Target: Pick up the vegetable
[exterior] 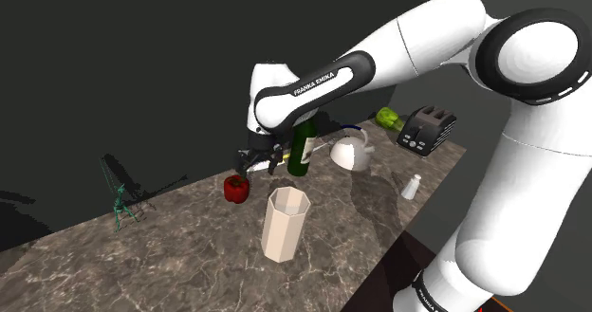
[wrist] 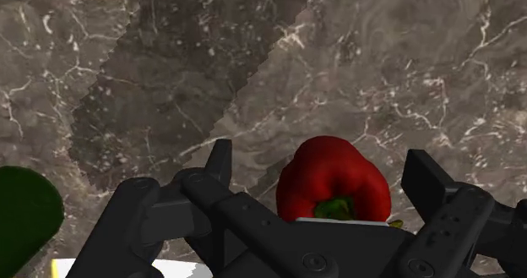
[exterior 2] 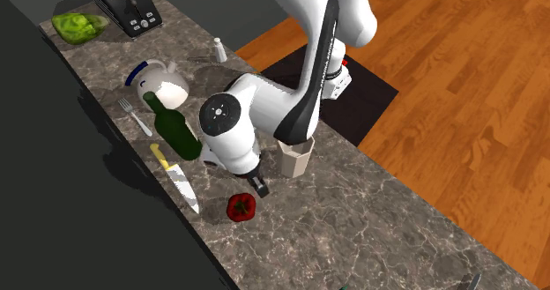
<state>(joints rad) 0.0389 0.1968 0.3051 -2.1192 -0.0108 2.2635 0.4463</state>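
A red bell pepper (exterior: 236, 189) with a green stem sits on the dark marble counter (exterior: 180, 253). My black gripper (exterior: 254, 163) hangs just above it, toward the green bottle. In the wrist view the pepper (wrist: 334, 183) lies between the two fingers of the gripper (wrist: 322, 156), which stand apart on either side without touching it. From the second exterior view, the pepper (exterior 2: 241, 208) rests near the counter's wall side, with the gripper (exterior 2: 260, 187) close over it. The gripper is open and holds nothing.
A green bottle (exterior: 303, 144) stands right behind the hand, and a pale faceted cup (exterior: 284, 223) stands near the front. A knife (exterior 2: 176, 181) and a fork (exterior 2: 134, 116) lie by the wall. Farther off are a white kettle (exterior: 352, 152), a shaker (exterior: 411, 187), a toaster (exterior: 426, 128) and a lettuce (exterior: 387, 118).
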